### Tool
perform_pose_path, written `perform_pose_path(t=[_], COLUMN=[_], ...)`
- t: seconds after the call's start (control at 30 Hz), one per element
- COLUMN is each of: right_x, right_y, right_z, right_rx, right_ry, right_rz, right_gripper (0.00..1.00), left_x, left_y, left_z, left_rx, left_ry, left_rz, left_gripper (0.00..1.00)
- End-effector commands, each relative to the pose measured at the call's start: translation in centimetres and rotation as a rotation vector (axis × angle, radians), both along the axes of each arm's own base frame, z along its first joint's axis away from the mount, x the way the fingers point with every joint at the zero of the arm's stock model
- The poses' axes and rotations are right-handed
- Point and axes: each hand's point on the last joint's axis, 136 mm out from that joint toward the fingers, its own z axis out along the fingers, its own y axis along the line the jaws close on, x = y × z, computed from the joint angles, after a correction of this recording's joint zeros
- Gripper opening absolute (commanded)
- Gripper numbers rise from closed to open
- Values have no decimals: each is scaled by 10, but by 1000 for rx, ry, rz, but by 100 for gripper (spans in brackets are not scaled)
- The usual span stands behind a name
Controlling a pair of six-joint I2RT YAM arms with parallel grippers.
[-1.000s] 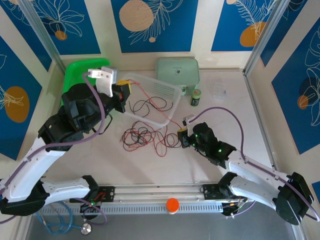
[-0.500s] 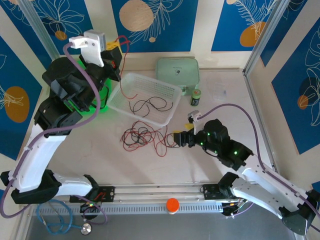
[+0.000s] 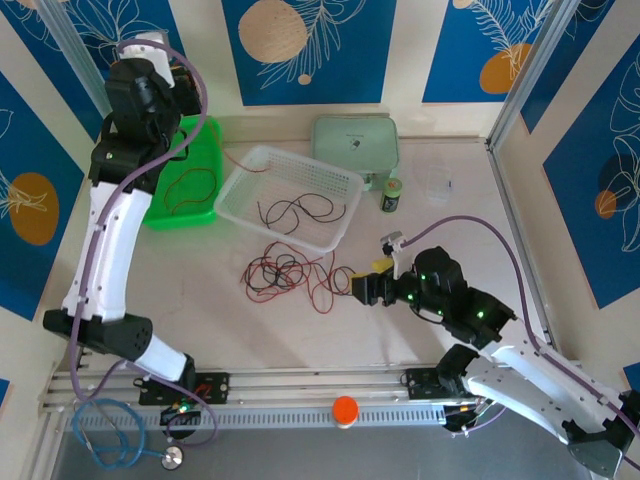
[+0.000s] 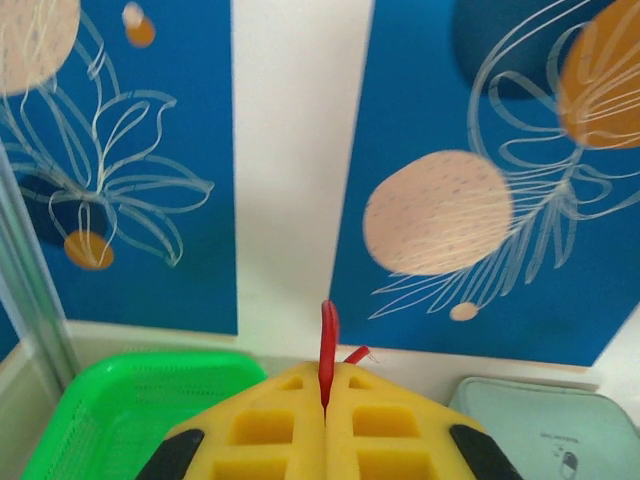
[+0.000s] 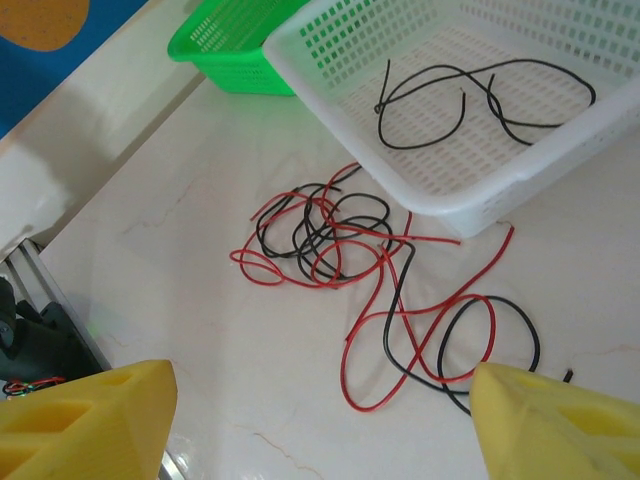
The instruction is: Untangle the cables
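The left tool [image 4: 325, 380] is clenched, its yellow fingers pressed together on a short stub of red cable [image 4: 327, 340] that sticks up between them. Where that cable runs below the fingers is hidden. Behind it stands the blue patterned wall [image 4: 480, 120]. A corner of the green basket [image 4: 110, 410] and of a pale case [image 4: 545, 420] are cut off at the bottom edge.

From above, a red loop lies in the green basket, and a thin red strand crosses the far left corner of the white basket [image 3: 345, 182]. Whether either reaches the raised left tool is too fine to tell.

A length of black cable [image 3: 295, 212] lies curled inside the white basket. The rest of the cables form a loose red and black tangle [image 3: 288, 275] on the desk [image 3: 230, 330], just in front of that basket. Which strand lies over which cannot be made out.

The right tool [image 3: 358, 288] is released, fingers wide apart, low over the desk just right of the tangle and touching nothing. In its wrist view one black end runs out of sight behind the right finger.
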Motion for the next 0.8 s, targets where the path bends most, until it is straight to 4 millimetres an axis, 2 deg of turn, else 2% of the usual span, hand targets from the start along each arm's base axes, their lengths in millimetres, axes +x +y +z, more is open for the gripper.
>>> perform_pose_path(t=[0.0,0.13,0.23,0.33,0.5,0.6,0.77], right_x=[-7,-8,-8,-7,-3,-2,-8], right_y=[-2,-3,-3,-5,-12,-21,-29], right_z=[-11,-18,-24,-30,-37,-47,-71], right_rx=[2,3,6,12,22,10,-15], right_ry=[45,69,93,118,177,273,462], right_rz=[-4,-14,-25,-54,-138,-233,-350], right_gripper=[77,77,77,77,77,77,77], left_x=[16,38,50,58,62,64,62], left_y=[15,40,57,69,82,87,97], left_z=[-15,-43,-74,-117,-212,-261,-329], left_rx=[-82,-91,-110,-141,-217,-266,-358], left_ry=[19,51,93,146,271,346,496], left_rz=[0,45,72,89,132,157,230], left_gripper=[0,0,0,0,0,0,0])
